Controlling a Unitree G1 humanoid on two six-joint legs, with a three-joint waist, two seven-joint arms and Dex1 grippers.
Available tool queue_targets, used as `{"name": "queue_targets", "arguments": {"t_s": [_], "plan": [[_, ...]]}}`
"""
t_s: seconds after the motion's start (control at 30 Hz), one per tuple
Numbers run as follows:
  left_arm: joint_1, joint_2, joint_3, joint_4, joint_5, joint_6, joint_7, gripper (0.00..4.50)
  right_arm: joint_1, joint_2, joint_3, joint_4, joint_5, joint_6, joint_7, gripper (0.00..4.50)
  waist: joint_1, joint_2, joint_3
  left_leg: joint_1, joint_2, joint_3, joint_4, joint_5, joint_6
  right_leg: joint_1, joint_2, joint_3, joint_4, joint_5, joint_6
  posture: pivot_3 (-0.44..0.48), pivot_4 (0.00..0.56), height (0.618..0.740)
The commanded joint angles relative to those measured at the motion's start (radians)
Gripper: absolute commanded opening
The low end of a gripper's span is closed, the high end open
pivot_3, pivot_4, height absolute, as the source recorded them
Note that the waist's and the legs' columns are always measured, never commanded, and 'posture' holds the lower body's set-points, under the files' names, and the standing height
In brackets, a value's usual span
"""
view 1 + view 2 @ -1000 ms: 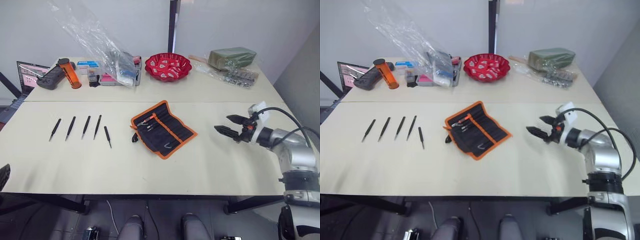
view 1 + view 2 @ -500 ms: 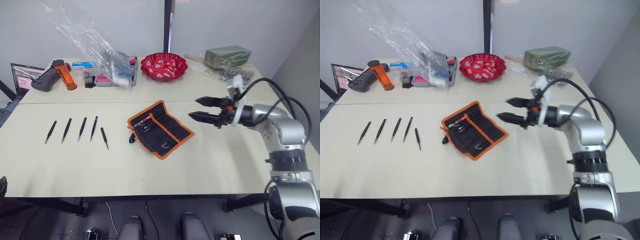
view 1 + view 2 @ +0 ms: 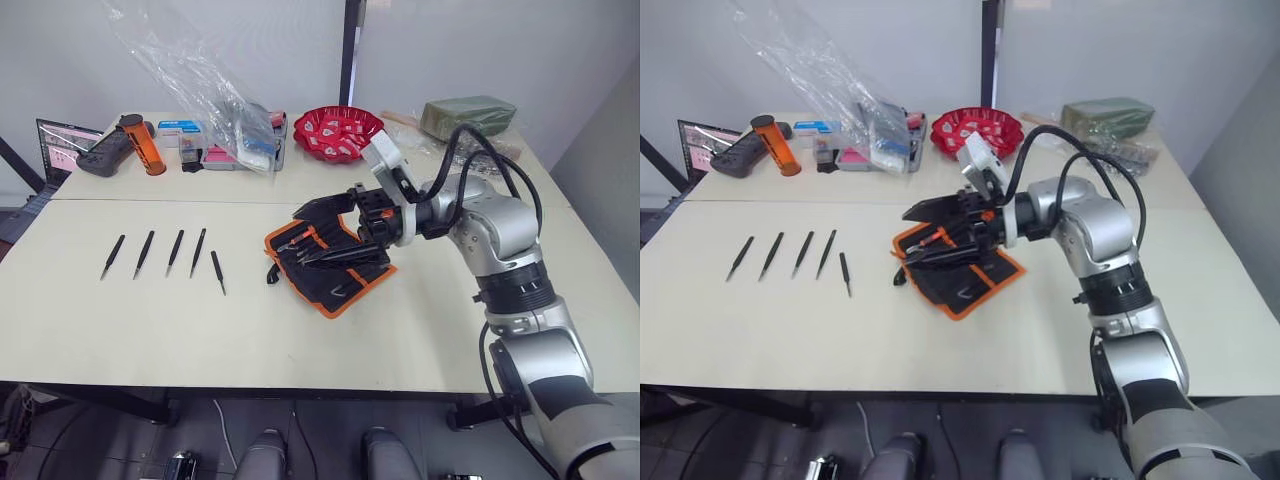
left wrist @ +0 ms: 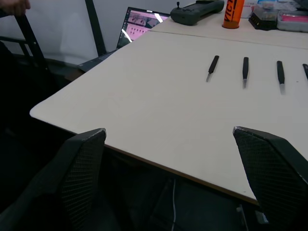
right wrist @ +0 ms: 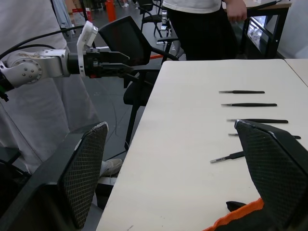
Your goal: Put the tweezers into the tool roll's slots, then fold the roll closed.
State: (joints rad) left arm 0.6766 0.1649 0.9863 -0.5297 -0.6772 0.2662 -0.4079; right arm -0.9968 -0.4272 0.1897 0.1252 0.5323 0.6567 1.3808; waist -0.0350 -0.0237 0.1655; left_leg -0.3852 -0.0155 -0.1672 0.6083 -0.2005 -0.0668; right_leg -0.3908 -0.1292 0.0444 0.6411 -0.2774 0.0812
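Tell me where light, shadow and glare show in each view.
Left eye view: soft, even light on the table, only faint shadows beside the tweezers, white sheen on the plastic bag. Left wrist view: the laptop screen glows, and it is dark below the table's edge. Right wrist view: the table is evenly lit, with no hard shadows.

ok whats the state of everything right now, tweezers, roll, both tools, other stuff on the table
tweezers: five lying loose in a row on the table, none in a slot
tool roll: unrolled flat, open, a few small tools in its slots
right tool: open, over the roll
left tool: open, holding nothing, by the table's edge
red bowl: upright at the back of the table
orange bottle: standing upright near the laptop
laptop: open, screen lit
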Motion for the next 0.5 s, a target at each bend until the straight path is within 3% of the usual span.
{"name": "queue_targets", "arguments": {"t_s": [0.03, 0.1, 0.17, 0.3, 0.5], "plan": [[-0.05, 0.072, 0.005, 0.0, -0.03, 0.049, 0.097, 4.5, -0.022, 0.004, -0.008, -0.032, 0.0, -0.021, -0.006, 4.48, -0.002, 0.0, 0.0, 0.0, 0.0, 0.0, 0.0, 0.0, 0.0, 0.0, 0.0, 0.0, 0.0, 0.0, 0.0, 0.0, 0.15, 0.74], [-0.128, 0.18, -0.012, 0.082, 0.025, 0.13, 0.182, 4.5, -0.017, 0.004, -0.006, -0.041, -0.011, -0.023, -0.025, 4.48, 0.001, 0.0, 0.0, 0.0, 0.0, 0.0, 0.0, 0.0, 0.0, 0.0, 0.0, 0.0, 0.0, 0.0, 0.0, 0.0, 0.15, 0.74], [-0.183, 0.263, -0.027, 0.16, 0.044, 0.168, 0.19, 4.5, -0.009, 0.007, -0.007, -0.055, -0.014, -0.017, -0.047, 4.48, 0.001, 0.0, 0.0, 0.001, 0.0, -0.001, 0.0, 0.0, 0.0, -0.001, 0.0, -0.001, 0.002, 0.0, 0.0, 0.0, 0.15, 0.74], [-0.309, 0.443, -0.069, 0.38, 0.069, 0.159, 0.08, 4.5, 0.024, 0.003, -0.01, -0.107, -0.015, 0.004, -0.097, 4.48, -0.009, 0.0, 0.0, 0.001, 0.0, -0.001, -0.001, 0.0, 0.0, -0.002, 0.001, 0.0, 0.002, 0.001, -0.002, 0.0, 0.15, 0.74], [-0.565, 0.614, -0.201, 0.741, 0.166, 0.081, -0.017, 4.5, 0.063, -0.016, -0.02, -0.174, -0.013, 0.033, -0.165, 4.48, -0.01, 0.0, 0.0, -0.001, 0.0, -0.001, -0.002, 0.0, 0.0, -0.006, 0.001, 0.0, 0.005, 0.001, -0.003, 0.0, 0.15, 0.74]]}}
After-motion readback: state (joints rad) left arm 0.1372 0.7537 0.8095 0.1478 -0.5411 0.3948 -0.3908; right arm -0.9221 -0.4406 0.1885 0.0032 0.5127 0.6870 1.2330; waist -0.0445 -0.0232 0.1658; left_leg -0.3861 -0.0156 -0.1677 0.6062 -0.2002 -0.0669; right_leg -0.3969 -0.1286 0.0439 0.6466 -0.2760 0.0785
